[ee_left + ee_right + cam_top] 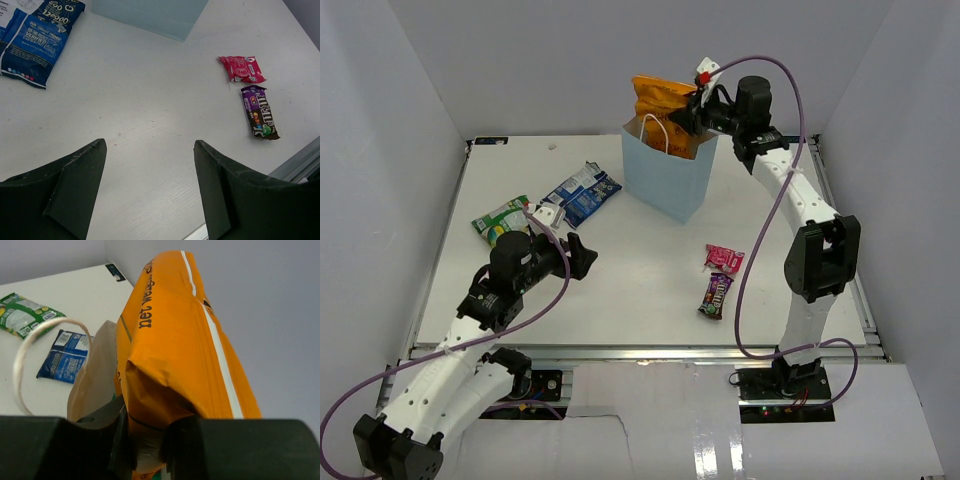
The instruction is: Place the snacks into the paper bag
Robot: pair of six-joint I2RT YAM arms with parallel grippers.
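Observation:
The light blue paper bag [668, 183] stands upright at the back middle of the table. My right gripper [692, 112] is shut on the large orange chip bag [665, 112], which stands partly inside the bag's mouth; the right wrist view shows the orange bag [175, 340] pinched between the jaws beside a white cord handle [30, 347]. My left gripper [582, 255] is open and empty over the table's left middle [150, 150]. The blue chip bag [582, 192], green packet [500, 219], small pink packet [725, 258] and dark brown candy pack [717, 294] lie on the table. The teal-green packet is beside the blue chip bag.
White walls enclose the table on three sides. The metal rail [640, 352] runs along the near edge. The right arm's purple cable [760, 230] loops over the right side of the table.

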